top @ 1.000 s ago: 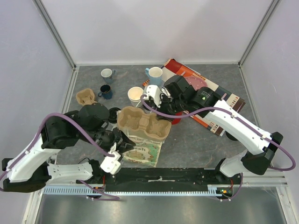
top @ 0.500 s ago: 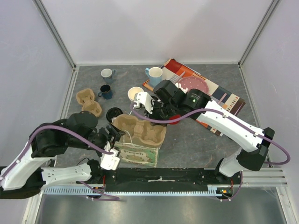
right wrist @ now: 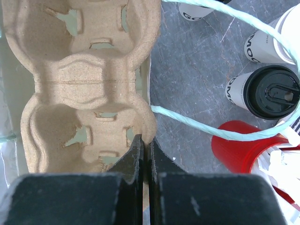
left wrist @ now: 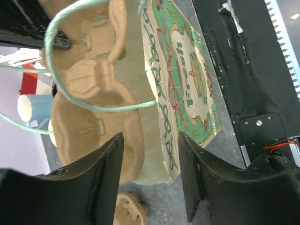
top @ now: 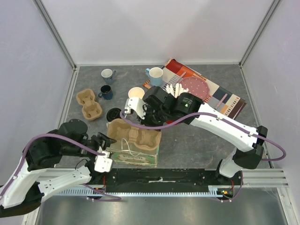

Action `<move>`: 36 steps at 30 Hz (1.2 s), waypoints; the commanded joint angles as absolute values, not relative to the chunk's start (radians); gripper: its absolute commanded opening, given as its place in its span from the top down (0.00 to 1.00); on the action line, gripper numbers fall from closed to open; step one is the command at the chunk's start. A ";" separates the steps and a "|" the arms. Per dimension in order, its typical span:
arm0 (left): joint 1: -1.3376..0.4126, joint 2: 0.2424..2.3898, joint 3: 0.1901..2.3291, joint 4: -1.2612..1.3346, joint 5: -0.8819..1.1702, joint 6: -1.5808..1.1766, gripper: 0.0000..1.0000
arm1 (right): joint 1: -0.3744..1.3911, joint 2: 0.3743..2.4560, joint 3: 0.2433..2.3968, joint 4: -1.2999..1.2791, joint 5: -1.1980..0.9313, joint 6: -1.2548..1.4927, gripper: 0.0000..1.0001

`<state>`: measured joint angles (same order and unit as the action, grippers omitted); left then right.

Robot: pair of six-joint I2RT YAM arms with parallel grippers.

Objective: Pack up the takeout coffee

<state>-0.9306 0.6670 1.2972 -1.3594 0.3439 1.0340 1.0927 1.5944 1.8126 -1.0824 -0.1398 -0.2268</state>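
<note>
On the table (right wrist: 187, 70), 2 takeout coffees wear black lids.

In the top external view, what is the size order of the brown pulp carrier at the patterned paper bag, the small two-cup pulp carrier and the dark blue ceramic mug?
1. brown pulp carrier at the patterned paper bag
2. small two-cup pulp carrier
3. dark blue ceramic mug
The two pulp carriers look alike.

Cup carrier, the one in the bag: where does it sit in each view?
Top external: cup carrier centre-left, in the bag.
Left wrist: cup carrier upper left.
Right wrist: cup carrier left half, right claw shut on its rim.
Shared landmark: the bag's pale handle cord.
</note>
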 commanded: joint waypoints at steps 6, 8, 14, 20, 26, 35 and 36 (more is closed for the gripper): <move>-0.925 0.631 1.215 -1.465 0.401 0.994 0.47 | 1.115 1.611 1.873 -1.137 -0.077 -0.192 1.00; -0.925 0.627 1.206 -1.468 0.394 0.999 0.50 | 1.115 1.611 1.885 -1.140 -0.077 -0.190 1.00; -0.925 0.634 1.206 -1.505 0.406 1.046 0.74 | 1.123 1.620 1.924 -1.140 -0.091 -0.192 1.00; -0.925 0.647 1.235 -1.537 0.423 1.078 0.92 | 1.137 1.637 1.943 -1.141 -0.081 -0.181 1.00; -0.925 0.640 1.219 -1.484 0.416 1.129 0.98 | 1.204 1.700 2.034 -1.143 -0.052 -0.134 1.00; -0.927 0.635 1.223 -1.489 0.397 1.186 0.98 | 1.213 1.755 2.120 -1.173 -0.043 -0.029 1.00; -0.925 0.638 1.226 -1.494 0.397 1.187 0.98 | 1.213 1.761 2.143 -1.181 -0.046 -0.020 1.00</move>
<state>-0.9306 0.6361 1.2068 -1.3720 0.3958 1.1286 1.2053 1.7336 2.0335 -1.1603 -0.0437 -0.0975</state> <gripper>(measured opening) 0.025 0.022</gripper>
